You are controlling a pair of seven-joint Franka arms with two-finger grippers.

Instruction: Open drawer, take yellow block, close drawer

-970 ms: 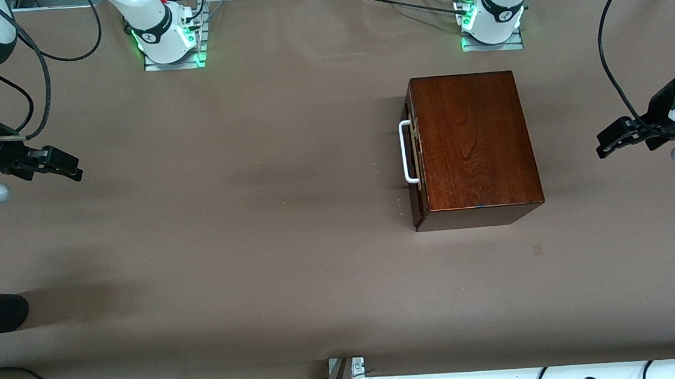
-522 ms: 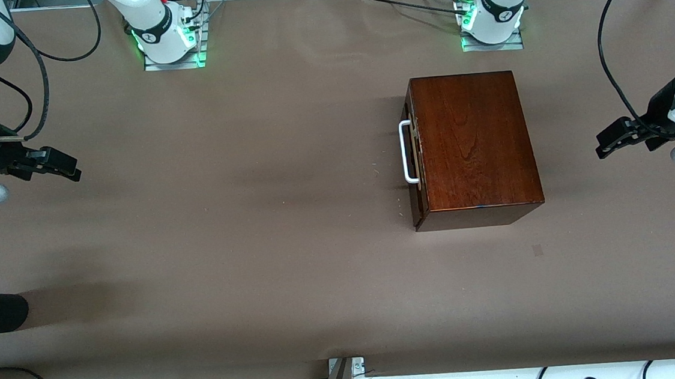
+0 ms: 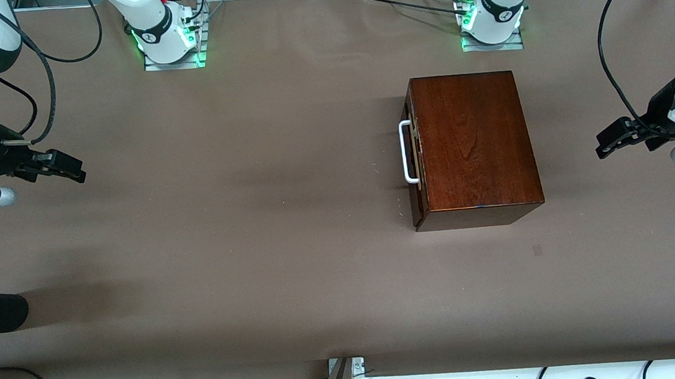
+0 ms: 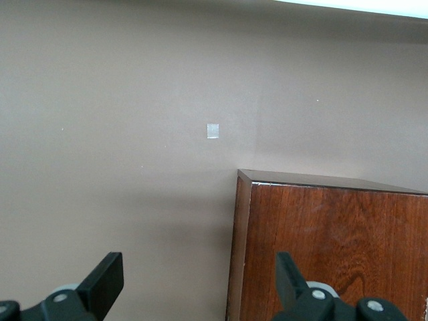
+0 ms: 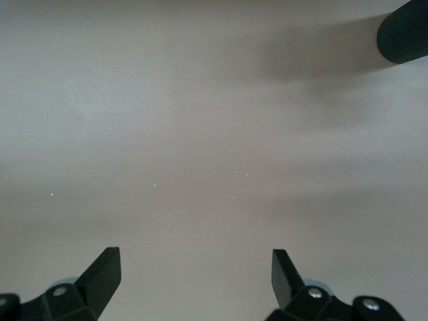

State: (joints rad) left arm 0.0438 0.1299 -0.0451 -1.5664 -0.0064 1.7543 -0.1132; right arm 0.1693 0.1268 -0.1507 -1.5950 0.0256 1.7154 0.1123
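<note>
The drawer [image 3: 413, 151] sits shut in its box [image 3: 471, 143], well apart from both grippers. Left gripper [image 3: 608, 143] and right gripper [image 3: 74, 171] hover over bare tabletop [image 3: 255, 220], jaws spread.

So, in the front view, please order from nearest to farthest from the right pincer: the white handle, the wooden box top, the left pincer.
From the right pincer:
1. White handle, on the box's face toward the right arm's end.
2. Wooden box top, just past the handle.
3. Left pincer, at the left arm's end of the table.
</note>
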